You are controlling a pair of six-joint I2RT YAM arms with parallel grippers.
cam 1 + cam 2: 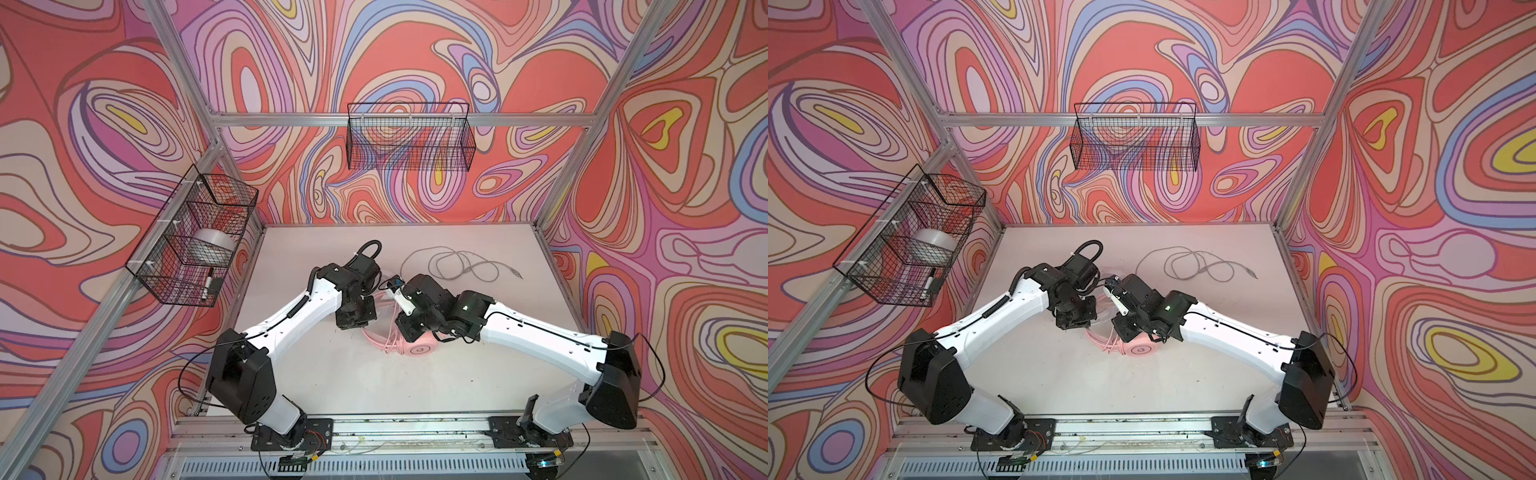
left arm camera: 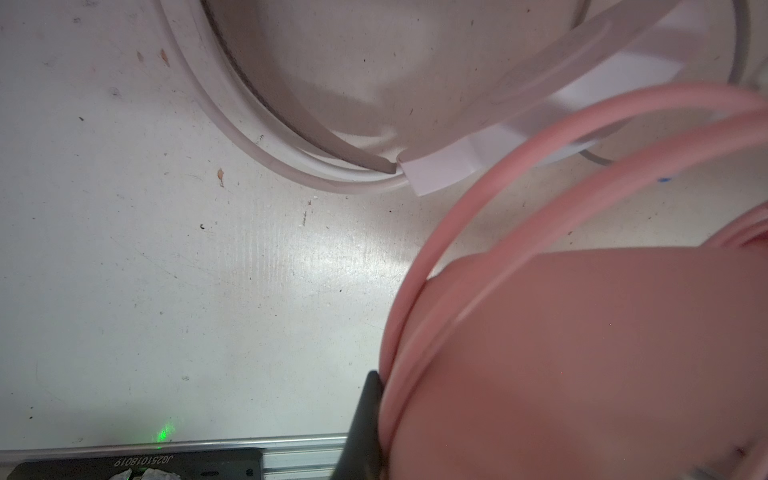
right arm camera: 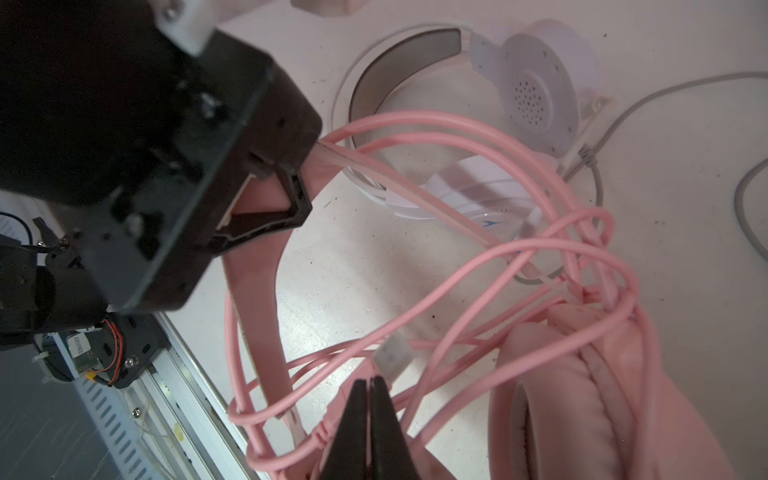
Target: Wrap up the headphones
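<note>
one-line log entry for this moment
left tool: shut on pink headset | right tool: at pink cable, grip unclear | white headset: not wrapped

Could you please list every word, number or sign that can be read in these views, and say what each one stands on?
"JG251018019": printed upside down on the black plate by the rail, in the left wrist view.
Round emblem on the pink headset, on its earcup: too small to read.
Small white label on the circuit board, in the right wrist view: too blurred to read.

Left hand clamps the pink headset by its band; right hand, nearly closed, sits among pink cable.
</note>
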